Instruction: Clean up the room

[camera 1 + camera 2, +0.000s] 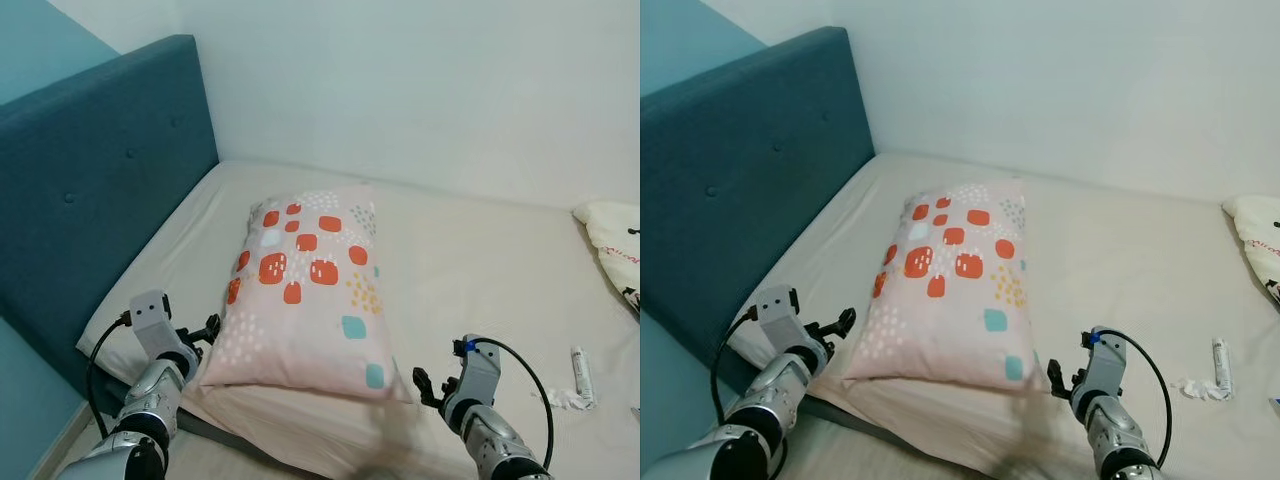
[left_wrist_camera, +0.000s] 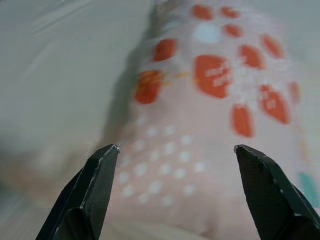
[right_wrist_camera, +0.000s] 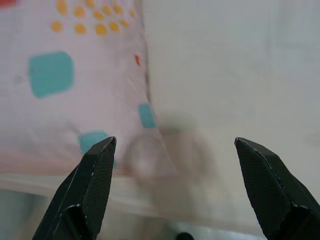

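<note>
Both hands sit low at the near edge of the bed (image 1: 470,270), fingers spread apart and holding nothing. Between them lies a pink pillow (image 1: 310,290) patterned with red, teal and yellow shapes. Left hand (image 1: 203,331) is just beside the pillow's near left corner; right hand (image 1: 430,385) is just beside its near right corner. Beyond the right hand, a small white tube (image 1: 580,368) lies on the sheet. A teal headboard (image 1: 100,190) rises beyond the left hand.

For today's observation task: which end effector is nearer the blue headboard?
The left end effector, at the pillow's headboard-side corner; the right end effector sits at the opposite corner, away from the headboard.
</note>
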Controlling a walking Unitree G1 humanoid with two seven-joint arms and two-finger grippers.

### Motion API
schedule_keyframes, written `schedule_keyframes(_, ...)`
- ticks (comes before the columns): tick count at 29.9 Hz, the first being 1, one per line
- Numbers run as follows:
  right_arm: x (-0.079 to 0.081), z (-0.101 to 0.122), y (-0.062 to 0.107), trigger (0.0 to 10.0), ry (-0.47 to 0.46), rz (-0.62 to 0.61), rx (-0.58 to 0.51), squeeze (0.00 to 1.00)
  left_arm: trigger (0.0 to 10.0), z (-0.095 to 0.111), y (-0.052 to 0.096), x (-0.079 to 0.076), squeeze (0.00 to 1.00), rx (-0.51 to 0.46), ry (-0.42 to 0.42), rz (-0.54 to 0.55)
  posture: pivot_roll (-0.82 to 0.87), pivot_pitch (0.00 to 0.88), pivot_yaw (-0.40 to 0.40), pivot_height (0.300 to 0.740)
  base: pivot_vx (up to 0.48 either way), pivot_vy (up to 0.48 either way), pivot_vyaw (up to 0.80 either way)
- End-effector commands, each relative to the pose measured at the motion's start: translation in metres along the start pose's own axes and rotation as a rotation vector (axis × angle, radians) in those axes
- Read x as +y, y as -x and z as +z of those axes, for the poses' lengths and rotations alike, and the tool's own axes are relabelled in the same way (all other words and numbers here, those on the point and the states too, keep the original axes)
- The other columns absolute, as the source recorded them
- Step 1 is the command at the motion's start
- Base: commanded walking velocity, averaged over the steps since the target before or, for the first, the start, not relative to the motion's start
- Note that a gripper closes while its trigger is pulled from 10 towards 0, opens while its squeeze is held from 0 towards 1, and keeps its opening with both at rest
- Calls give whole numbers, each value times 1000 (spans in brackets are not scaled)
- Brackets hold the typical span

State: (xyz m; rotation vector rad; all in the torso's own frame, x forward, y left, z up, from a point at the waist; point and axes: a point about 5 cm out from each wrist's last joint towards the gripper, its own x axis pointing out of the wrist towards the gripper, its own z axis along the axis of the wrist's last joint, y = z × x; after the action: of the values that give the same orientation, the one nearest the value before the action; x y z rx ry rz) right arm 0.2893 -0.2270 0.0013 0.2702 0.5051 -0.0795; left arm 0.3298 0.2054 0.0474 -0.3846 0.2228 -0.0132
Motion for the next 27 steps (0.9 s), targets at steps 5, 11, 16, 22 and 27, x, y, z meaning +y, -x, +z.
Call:
schedule_keyframes(5, 8, 25, -5, 10000, -43, 64, -105, 0, 10000, 25, -11, -14, 0, -80, -21, -87, -85, 53, 22, 670, 0, 0, 0)
schedule_keyframes(11, 10, 36, -5, 10000, -62, 94, -160, 0, 10000, 35, -16, -20, 0, -102, -122, -58, -95, 63, 35, 645, 0, 0, 0)
schedule_keyframes(16, 10, 41, -5, 10000, -71, 102, -184, 0, 10000, 42, -17, -21, 0, -141, -110, -59, -96, 68, 40, 635, 0, 0, 0)
schedule_keyframes(22, 13, 60, -6, 10000, -104, 137, -269, 0, 10000, 51, -21, -27, 0, -166, -110, -75, -86, 80, 54, 605, 0, 0, 0)
schedule_keyframes(27, 19, 74, -5, 10000, -102, 172, -329, 0, 10000, 51, -23, -33, 0, -154, -71, -143, -96, 107, 63, 585, 0, 0, 0)
